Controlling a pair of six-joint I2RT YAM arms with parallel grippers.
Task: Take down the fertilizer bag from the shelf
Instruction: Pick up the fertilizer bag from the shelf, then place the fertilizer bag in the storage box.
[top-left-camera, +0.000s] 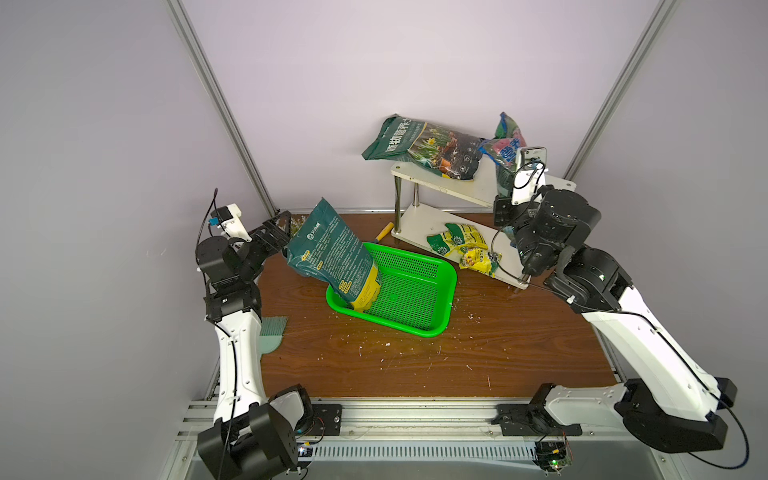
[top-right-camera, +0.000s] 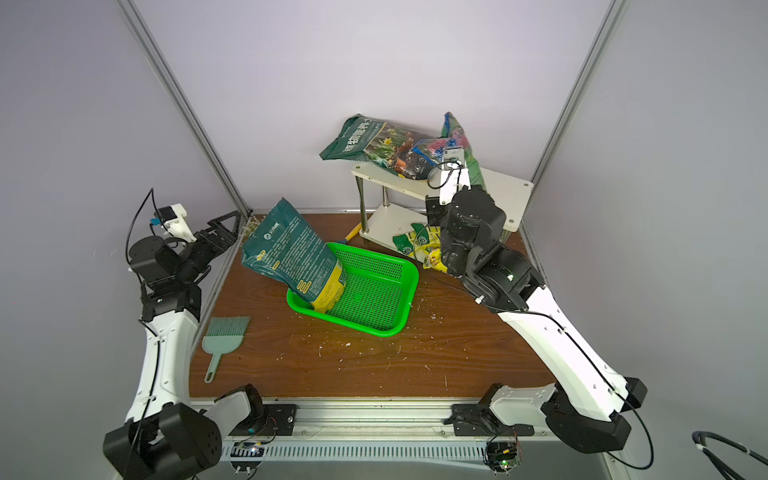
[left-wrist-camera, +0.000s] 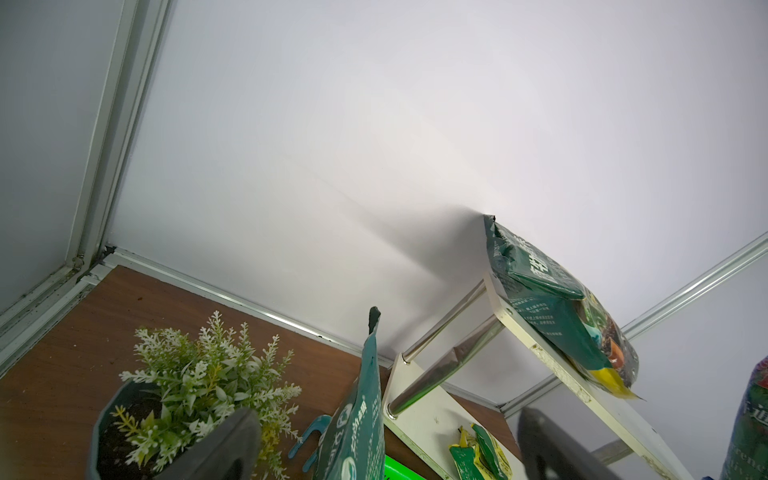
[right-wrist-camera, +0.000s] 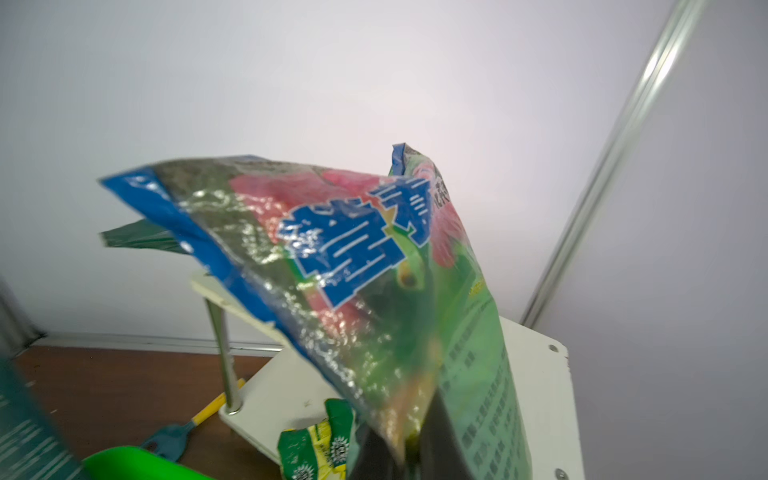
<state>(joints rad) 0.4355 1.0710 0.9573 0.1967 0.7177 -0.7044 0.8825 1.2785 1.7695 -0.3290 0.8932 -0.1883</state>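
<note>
Fertilizer bag (right-wrist-camera: 374, 257), blue and pink, hangs by the shelf's (top-left-camera: 478, 187) top board, its side pinched by the right gripper (right-wrist-camera: 405, 449). I would lift it clear of the board edge slowly, without dragging the dark green bag (top-left-camera: 419, 145) beside it. One shelf, one basket (top-left-camera: 452, 291) near it, one bag on top; the left gripper (top-left-camera: 276, 232) gapes empty, far from the shelf.

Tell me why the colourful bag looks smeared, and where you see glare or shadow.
Right wrist view: the blue-and-pink bag is blurred, seemingly by motion, and its glossy film glints. Left wrist view: the dark green bag on the shelf throws a long soft shadow on the wall. Both top views: sharp, evenly lit.
</note>
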